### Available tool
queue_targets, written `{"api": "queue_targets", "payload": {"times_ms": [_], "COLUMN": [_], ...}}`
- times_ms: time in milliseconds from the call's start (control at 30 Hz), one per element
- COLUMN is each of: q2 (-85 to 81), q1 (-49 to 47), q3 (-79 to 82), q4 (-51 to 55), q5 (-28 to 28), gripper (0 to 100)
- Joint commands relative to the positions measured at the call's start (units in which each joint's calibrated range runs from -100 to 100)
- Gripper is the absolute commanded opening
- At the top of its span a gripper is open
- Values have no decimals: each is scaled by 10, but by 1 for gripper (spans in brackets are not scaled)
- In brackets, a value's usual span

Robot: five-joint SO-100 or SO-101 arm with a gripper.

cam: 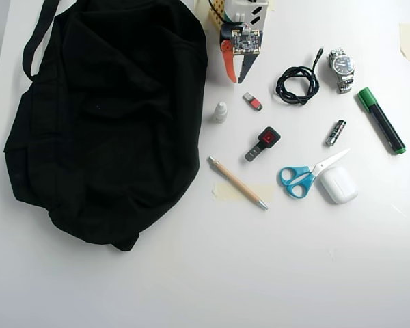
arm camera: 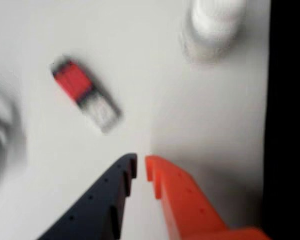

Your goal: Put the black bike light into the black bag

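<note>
White table (cam: 191, 273), black bike light (cam: 263, 142) lying diagonal, strap tail toward lower left; pincer (cam: 235, 80) narrow, empty.

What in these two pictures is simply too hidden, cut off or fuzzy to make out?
- Black bag, overhead view: uniformly dark, so any opening is lost; its strap runs off the top edge.
- Arm above the pincer, overhead view: cut by the top edge.
- USB stick, wrist view: blurred, no markings readable.
- White bottle, wrist view: blurred, cut by the top edge.
- Watch dial, overhead view: too small to read.
</note>
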Motion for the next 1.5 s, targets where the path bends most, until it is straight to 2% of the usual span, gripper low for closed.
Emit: {"api": "queue_targets", "payload": {"times_ms": [0,233,500,667,833,967,1133,1233,1367,1467], "q2": [-11,-9,24,237,480,617,710,748,784,801], "q1": [-36,-89,-105,-117,-111,-110,-108,-81,-73,-73], "q3": [-2,-92,-194,-360,-572,-683,-734,-728,-725,-712], "q4": [-92,-213,-229,-228,-160,-124,-143,-190,-194,-195], "q5": [2,-4,-11,-12,-11,-16,-13,-15,-15,-22], "gripper": [2,2,2,2,2,2,2,2,3,10]}}
